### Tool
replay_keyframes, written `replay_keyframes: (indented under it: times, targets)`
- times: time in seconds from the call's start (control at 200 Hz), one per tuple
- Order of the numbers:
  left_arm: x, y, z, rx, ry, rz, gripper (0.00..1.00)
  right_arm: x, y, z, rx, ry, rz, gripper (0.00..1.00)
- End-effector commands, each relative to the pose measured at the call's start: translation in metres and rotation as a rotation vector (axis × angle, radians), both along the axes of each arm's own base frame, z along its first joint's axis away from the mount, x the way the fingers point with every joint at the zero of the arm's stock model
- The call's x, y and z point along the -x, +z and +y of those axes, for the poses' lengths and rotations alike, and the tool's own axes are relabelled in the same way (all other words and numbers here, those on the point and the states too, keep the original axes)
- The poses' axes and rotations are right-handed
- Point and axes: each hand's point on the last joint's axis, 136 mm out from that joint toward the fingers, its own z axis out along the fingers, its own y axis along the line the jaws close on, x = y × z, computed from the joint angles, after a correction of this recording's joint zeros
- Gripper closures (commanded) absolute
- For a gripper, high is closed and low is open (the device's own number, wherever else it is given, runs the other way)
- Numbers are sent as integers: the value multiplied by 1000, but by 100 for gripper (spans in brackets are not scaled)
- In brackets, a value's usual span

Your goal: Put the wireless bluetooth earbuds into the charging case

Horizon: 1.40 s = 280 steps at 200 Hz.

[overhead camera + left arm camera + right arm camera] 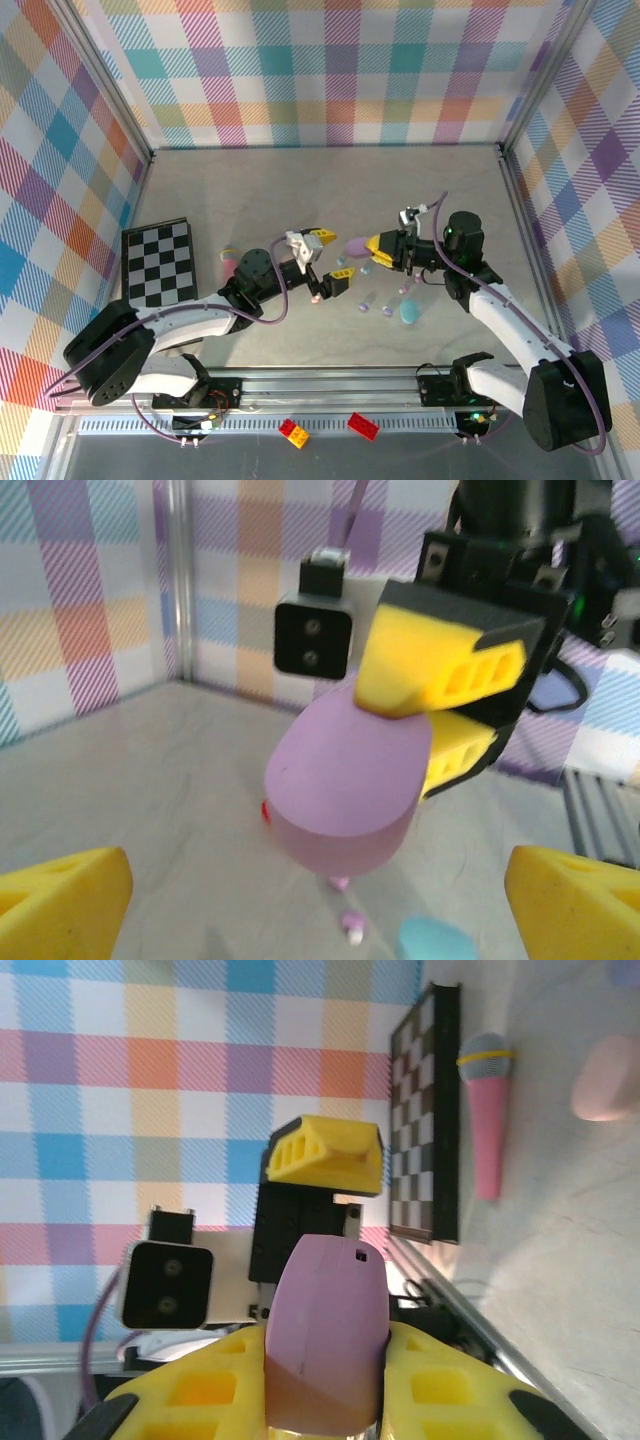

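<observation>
Tabletop (330,190) grey, plaid walls (330,70), lavender case (355,244) in right claw (375,247)

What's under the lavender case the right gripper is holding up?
Two small pink earbuds and a teal case lie on the table below it. The lavender case itself covers the table right behind it.

Walls (330,70) are showing pastel plaid. Charging case (345,790) is reading lavender; right gripper (325,1400) pads (430,665) are showing yellow. Board (158,262), left, is showing black-white checks. Second case (409,312), near right, is reading teal. Microphone (487,1125) is showing pink.
</observation>
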Motion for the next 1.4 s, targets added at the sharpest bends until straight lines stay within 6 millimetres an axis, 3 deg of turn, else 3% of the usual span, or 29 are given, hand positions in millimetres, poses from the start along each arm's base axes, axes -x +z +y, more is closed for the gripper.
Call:
replay_keyframes:
  times: [0.0,0.15,0.32,0.895,1.395]
  targets:
    - [15,39,-2,146,-87,-147,8,4,28,0,-96,22,-56,80]
    - [18,38,-12,175,-146,-176,11,5,40,-1,-129,19,-89,81]
    - [12,39,-19,172,-149,-190,13,8,41,-1,-131,22,-95,82]
    - [9,46,-27,184,-188,-194,45,11,37,-1,-119,36,-104,83]
    - [8,48,-30,191,-206,-178,59,12,38,-2,-114,34,-102,83]
